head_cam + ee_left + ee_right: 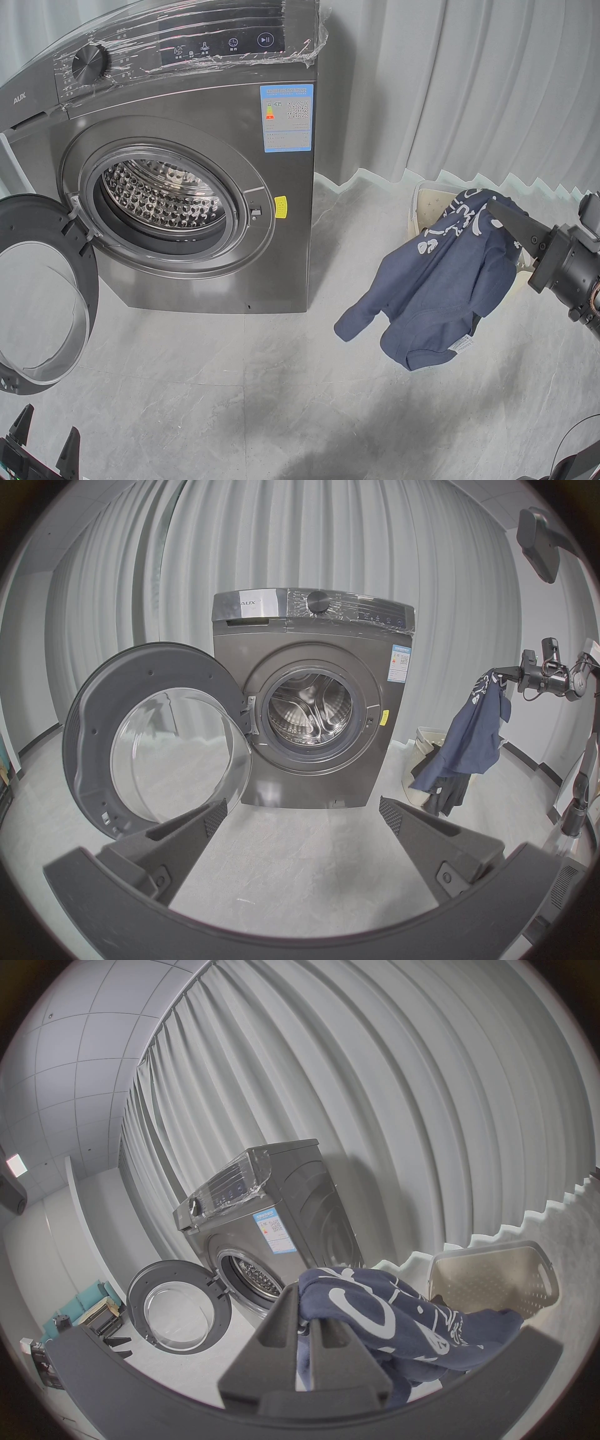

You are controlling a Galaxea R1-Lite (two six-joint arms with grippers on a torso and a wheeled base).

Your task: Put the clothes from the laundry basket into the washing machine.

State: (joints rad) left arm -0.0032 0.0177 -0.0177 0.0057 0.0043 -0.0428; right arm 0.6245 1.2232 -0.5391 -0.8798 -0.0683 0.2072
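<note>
Pale curtain [469,94] behind washer [206,119], basket [430,209], sweatshirt [437,281]

Right pincer [495,209] held high, clamped on the navy sweatshirt [437,275]; left pincer [50,420] low, spread wide apart.

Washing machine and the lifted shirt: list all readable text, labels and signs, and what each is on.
Washing machine, drawer panel: short brand wordmark in pale capitals.
Blue label on its front: print too small to read.
Control panel under plastic wrap: icons with tiny captions, unreadable.
Yellow sticker beside the door opening: nothing legible.
Navy garment: white graphic, folded, unreadable.
White tag at its hem: too small to read.
</note>
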